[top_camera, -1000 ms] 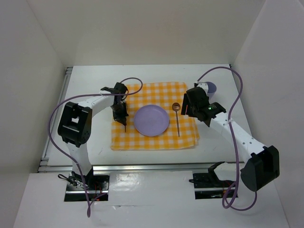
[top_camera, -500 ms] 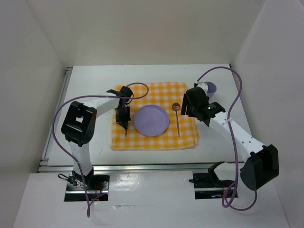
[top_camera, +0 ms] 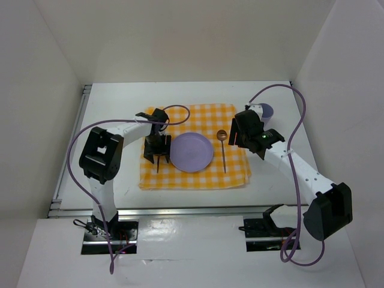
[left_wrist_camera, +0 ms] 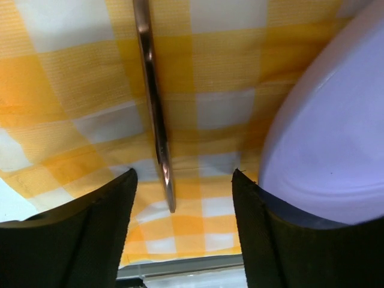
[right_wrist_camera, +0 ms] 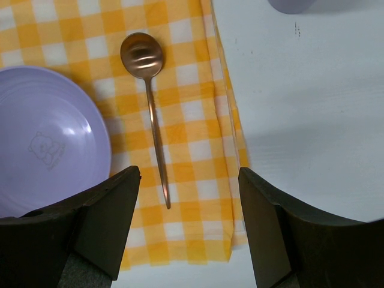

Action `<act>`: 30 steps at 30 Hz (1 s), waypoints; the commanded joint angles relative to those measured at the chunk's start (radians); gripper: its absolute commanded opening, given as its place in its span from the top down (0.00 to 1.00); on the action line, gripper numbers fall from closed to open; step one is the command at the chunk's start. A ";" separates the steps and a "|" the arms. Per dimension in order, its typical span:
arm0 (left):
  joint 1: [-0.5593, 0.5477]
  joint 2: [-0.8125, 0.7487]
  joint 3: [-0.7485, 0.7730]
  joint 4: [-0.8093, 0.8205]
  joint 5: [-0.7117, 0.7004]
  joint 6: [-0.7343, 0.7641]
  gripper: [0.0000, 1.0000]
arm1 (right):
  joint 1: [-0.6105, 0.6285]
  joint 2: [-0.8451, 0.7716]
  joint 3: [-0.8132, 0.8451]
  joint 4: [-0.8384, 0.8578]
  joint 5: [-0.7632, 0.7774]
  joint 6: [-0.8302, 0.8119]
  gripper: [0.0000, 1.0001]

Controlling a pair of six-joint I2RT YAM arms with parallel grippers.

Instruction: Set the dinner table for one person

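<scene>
A yellow-and-white checked cloth lies on the white dinner table. On the cloth sit a purple plate and, right of it, a copper spoon. A slim metal utensil lies flat on the cloth left of the plate; only its handle shows. My left gripper hovers low over it, open, its fingers apart on either side of the handle's end without touching it. My right gripper hangs open above the cloth's right edge, the spoon below and nothing between its fingers.
A purple cup stands on the table behind the right gripper, seen at the top edge of the right wrist view. White walls enclose the table. A metal rail runs along the near edge.
The left gripper has opened and let go of the metal utensil, which now lies on the cloth left of the plate. The right arm has not moved.
</scene>
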 commanded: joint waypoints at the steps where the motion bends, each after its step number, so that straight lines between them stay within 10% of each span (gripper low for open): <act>1: 0.007 0.019 0.022 -0.024 0.002 0.022 0.25 | -0.001 -0.018 0.021 0.005 0.026 0.005 0.25; 11: 0.016 -0.002 0.227 -0.156 0.028 0.031 0.25 | -0.026 0.009 0.118 -0.026 0.007 0.005 0.23; 23: 0.117 -0.053 0.600 -0.240 -0.187 0.057 0.28 | -0.504 0.374 0.628 -0.170 -0.240 -0.151 0.20; 30: 0.272 -0.140 0.516 -0.176 -0.302 0.133 0.31 | -0.550 0.550 0.732 -0.170 -0.269 -0.185 0.21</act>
